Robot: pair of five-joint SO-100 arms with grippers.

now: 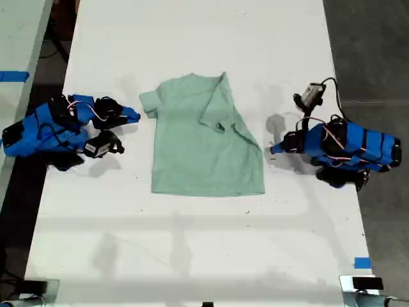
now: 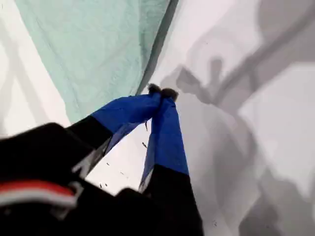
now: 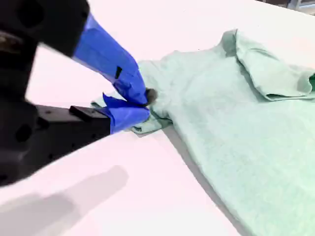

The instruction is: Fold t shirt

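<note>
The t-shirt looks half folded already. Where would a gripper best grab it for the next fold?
Probably the flat sleeve on the exterior view's left of the t shirt. It sticks out past the body, so jaws can pinch its edge coming from that side. My second gripper is already beside it.

My first claw (image 2: 161, 92) pinched closed, low; my second claw (image 3: 145, 104) likewise closed, slanting down.
</note>
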